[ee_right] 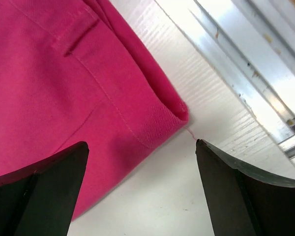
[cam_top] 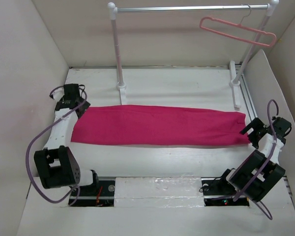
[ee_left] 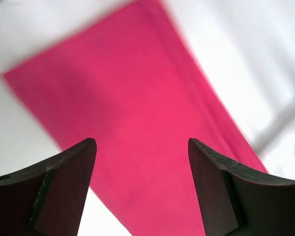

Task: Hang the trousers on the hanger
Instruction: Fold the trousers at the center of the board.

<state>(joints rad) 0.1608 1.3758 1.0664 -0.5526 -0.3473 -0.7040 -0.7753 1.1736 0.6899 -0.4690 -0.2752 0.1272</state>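
The magenta trousers [cam_top: 157, 125] lie flat, folded lengthwise, across the middle of the table, waistband end at the right. The light-pink hanger [cam_top: 237, 30] hangs by its hook at the right end of the rail. My left gripper [cam_top: 74, 101] is open above the trousers' left end; the cloth [ee_left: 137, 123] fills the space between its fingers [ee_left: 69, 172]. My right gripper [cam_top: 251, 132] is open just above the waistband corner [ee_right: 172, 115], which lies between and ahead of its fingers [ee_right: 231, 177]. Neither gripper holds anything.
The white-and-silver clothes rail [cam_top: 191, 8] stands at the back on two posts [cam_top: 117, 49]. A metal track [ee_right: 250, 64] runs along the table's right side. White walls enclose the table on the left, back and right.
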